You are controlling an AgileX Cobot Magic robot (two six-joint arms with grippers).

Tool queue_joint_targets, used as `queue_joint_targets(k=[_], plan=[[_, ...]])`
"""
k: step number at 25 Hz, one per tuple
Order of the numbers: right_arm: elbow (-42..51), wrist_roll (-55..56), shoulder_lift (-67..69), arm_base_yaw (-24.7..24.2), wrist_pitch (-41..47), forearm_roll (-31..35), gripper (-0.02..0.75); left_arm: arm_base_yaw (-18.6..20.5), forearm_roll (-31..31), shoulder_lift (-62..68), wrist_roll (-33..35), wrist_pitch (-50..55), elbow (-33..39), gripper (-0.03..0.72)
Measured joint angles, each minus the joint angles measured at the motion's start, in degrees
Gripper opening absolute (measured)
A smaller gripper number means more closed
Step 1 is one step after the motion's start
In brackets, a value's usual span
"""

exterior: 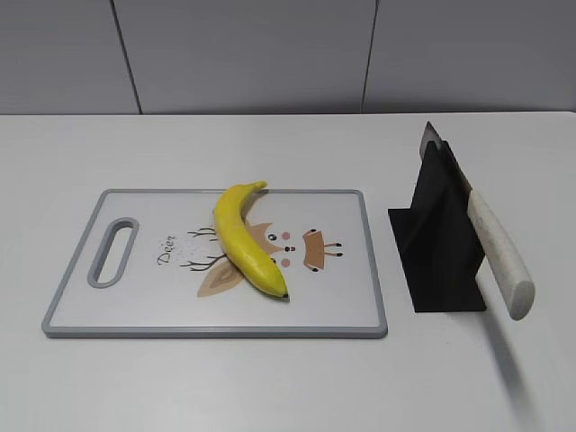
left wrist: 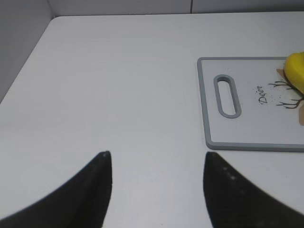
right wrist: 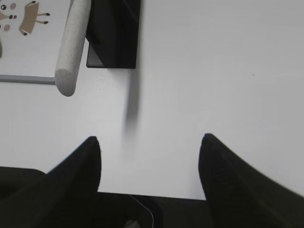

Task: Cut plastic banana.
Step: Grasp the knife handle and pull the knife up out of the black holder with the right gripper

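Observation:
The plastic banana (exterior: 245,238) is whole, bright yellow and curved, and lies diagonally on a white cutting board (exterior: 135,310) with a grey rim and a deer drawing. A knife (exterior: 498,247) with a pale handle rests slanted in a black holder (exterior: 436,247) to the right of the board. Neither gripper shows in the exterior view. In the left wrist view my left gripper (left wrist: 156,159) is open and empty over bare table, left of the board (left wrist: 209,118); a bit of banana (left wrist: 295,71) shows at the right edge. My right gripper (right wrist: 148,142) is open and empty near the table's front edge, below the knife handle (right wrist: 71,47).
The white table (exterior: 270,387) ends at a grey wall behind. The board has a handle slot (exterior: 112,252) at its left end. The black holder (right wrist: 114,33) stands right of the board's corner (right wrist: 28,78). The table's front edge runs just under my right gripper.

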Motion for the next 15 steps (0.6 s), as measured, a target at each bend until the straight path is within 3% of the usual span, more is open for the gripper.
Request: queue_joint_targets(k=[15], plan=[[-16.52, -0.31, 26.12, 0.00, 5.23, 5.04, 0.503, 0.00, 0.00, 0.00, 0.00, 0.00, 0.00, 0.589]])
